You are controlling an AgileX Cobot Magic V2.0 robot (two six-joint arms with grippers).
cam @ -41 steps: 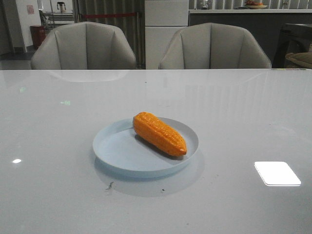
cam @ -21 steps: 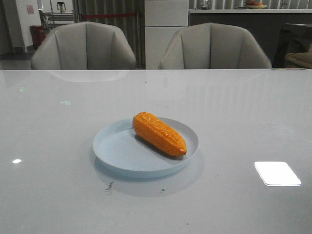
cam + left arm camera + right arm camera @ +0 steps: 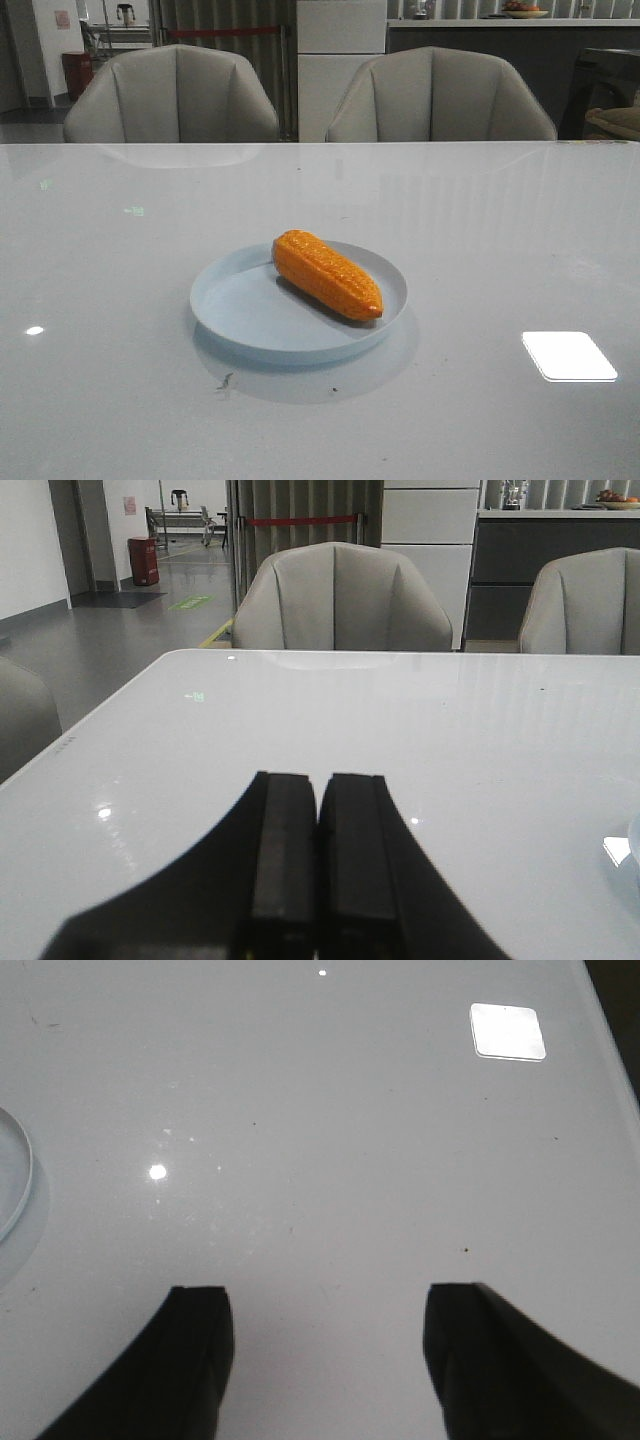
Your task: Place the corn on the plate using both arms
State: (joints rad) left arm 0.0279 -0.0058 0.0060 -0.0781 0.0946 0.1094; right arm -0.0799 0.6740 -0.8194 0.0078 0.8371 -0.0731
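One orange corn cob (image 3: 327,274) lies on the pale-blue plate (image 3: 240,310), near the middle of the glossy white table (image 3: 110,390) in the front view; the cob sits diagonally, its blunt end toward the plate's far rim and its tapered tip toward the right rim, resting on the right half of the dish and touching nothing else. Neither arm shows in the front view. The left gripper (image 3: 318,825) appears only in its own wrist view: its two black fingers (image 3: 283,860) are nearly closed, with a narrow gap and nothing between them, holding only empty air, held well up and roughly level over the table and aimed across the tabletop toward the grey chairs (image 3: 343,598) at the far edge; a sliver of the plate's rim (image 3: 634,842) shows at that picture's border, well apart from the fingers. The right gripper (image 3: 325,1325) is seen from its wrist camera looking steeply down at bare tabletop: its two dark fingers (image 3: 200,1350) stand wide apart, released, holding nothing, with a square reflection of light (image 3: 508,1031) on the surface beyond them and an arc of the plate's rim (image 3: 22,1175) off to one side, clear of both fingers
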